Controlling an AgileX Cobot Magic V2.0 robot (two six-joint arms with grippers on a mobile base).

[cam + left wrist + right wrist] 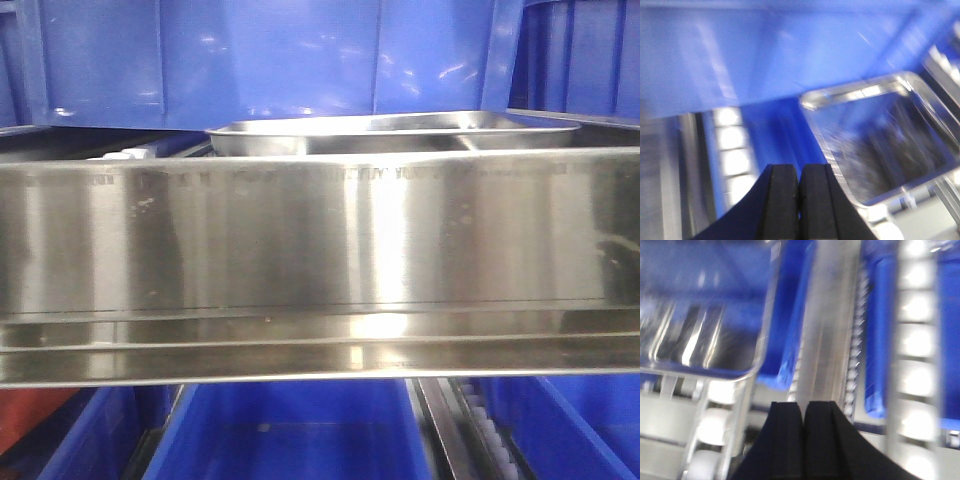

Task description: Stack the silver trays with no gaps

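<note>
A silver tray lies behind the wide brushed-steel shelf rail, only its rim and upper wall showing; whether more than one is stacked there I cannot tell. In the left wrist view the tray sits to the right of my left gripper, which is shut with nothing between its black pads. In the right wrist view a tray lies upper left of my right gripper, also shut and empty. Neither gripper touches a tray. Both wrist views are blurred.
Blue plastic bins stand behind the tray, and more blue bins sit on the level below. White roller tracks and metal rails run beside the tray.
</note>
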